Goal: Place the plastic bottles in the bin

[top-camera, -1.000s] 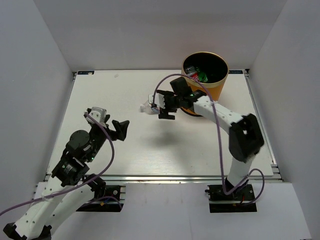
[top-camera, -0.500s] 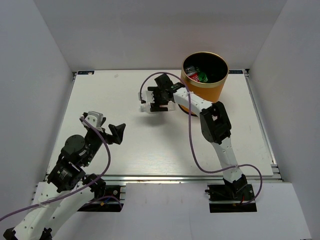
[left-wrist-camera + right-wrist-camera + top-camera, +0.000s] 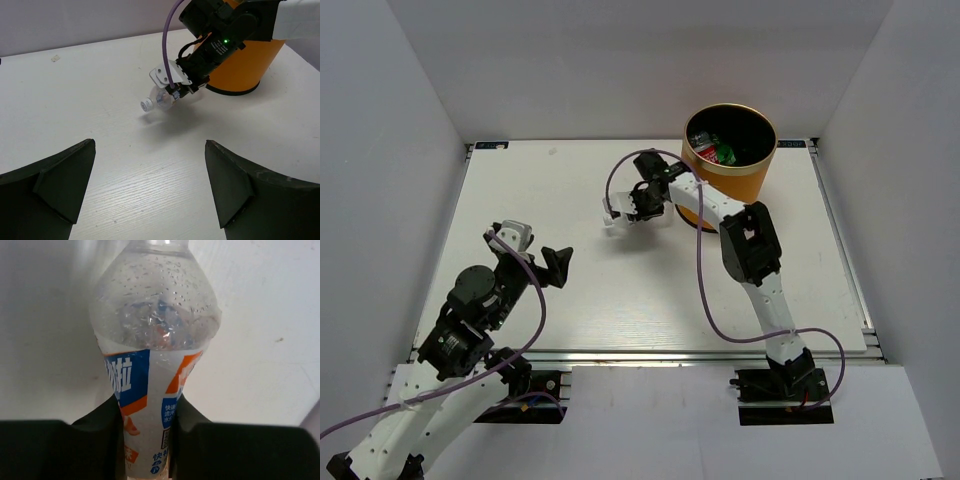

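Note:
A clear plastic bottle (image 3: 152, 340) with a white cap and a blue, orange and white label lies left of the bin, cap pointing left (image 3: 614, 214) (image 3: 159, 100). My right gripper (image 3: 145, 412) is shut on its labelled body, one finger (image 3: 107, 425) pressed against each side (image 3: 632, 206). Whether the bottle rests on the table or hangs just above it I cannot tell. The orange bin (image 3: 752, 178) (image 3: 250, 60) stands at the back right, with red and green bottles (image 3: 717, 150) inside. My left gripper (image 3: 556, 264) (image 3: 149, 145) is open and holds nothing, over bare table at the near left.
The bin stands close behind the right wrist. The right arm's purple cable (image 3: 702, 270) loops over the table's middle. White walls enclose the table (image 3: 520, 190) on three sides.
The right gripper moved down to the bottle, then closed on its body. The left arm barely moved and stays open.

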